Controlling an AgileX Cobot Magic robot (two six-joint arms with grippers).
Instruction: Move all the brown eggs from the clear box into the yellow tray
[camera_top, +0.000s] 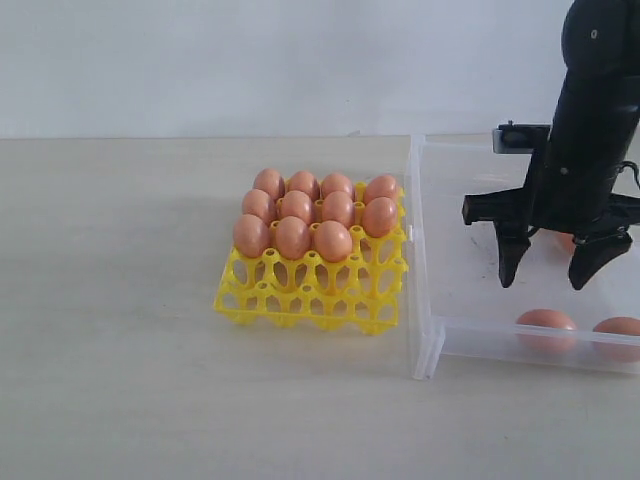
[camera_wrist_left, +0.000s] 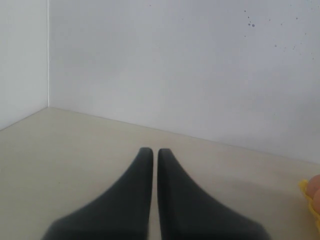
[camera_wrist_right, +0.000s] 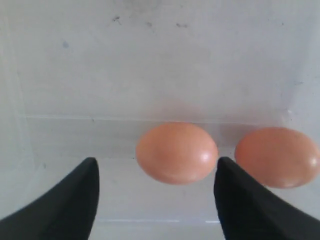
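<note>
Several brown eggs (camera_top: 292, 237) fill the back rows of the yellow tray (camera_top: 300, 297), whose front row of cups is bare. To its right stands the clear box (camera_top: 424, 300), with two eggs (camera_top: 545, 324) along its near wall and another partly hidden behind the arm. My right gripper (camera_top: 543, 281) hangs open over the box, nothing between its fingers. In the right wrist view the right gripper (camera_wrist_right: 156, 165) points down at one egg (camera_wrist_right: 176, 152), a second egg (camera_wrist_right: 277, 156) beside it. My left gripper (camera_wrist_left: 151, 150) is shut and empty over the bare table.
The pale table (camera_top: 120, 300) runs wide to the left of the tray. A white wall (camera_top: 250, 60) stands behind. In the left wrist view a corner of the yellow tray (camera_wrist_left: 314, 205) shows at the frame's edge. Dark smudges (camera_wrist_right: 117, 20) mark the box floor.
</note>
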